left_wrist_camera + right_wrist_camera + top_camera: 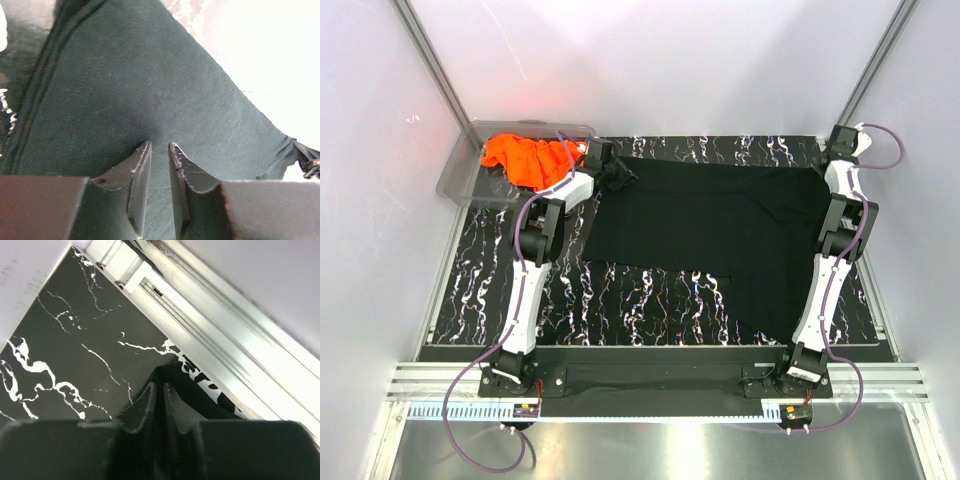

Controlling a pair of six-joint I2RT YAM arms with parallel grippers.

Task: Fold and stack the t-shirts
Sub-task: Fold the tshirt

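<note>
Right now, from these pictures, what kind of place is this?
Probably a lab test cell, not a home: plain white walls on aluminium posts, two arms bolted to a rail, and a marbled table.

Overhead light is bright, even. The left wrist view burns white at right and tints the black t-shirt greenish; the right wrist's rail blurs.

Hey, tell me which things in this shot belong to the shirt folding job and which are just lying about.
Part of the job:
- black t-shirt, spread out, far corners under the left gripper and right gripper
- orange t-shirt, crumpled at the far left

Just lying about:
- clear plastic bin, under the orange t-shirt
- marbled table
</note>
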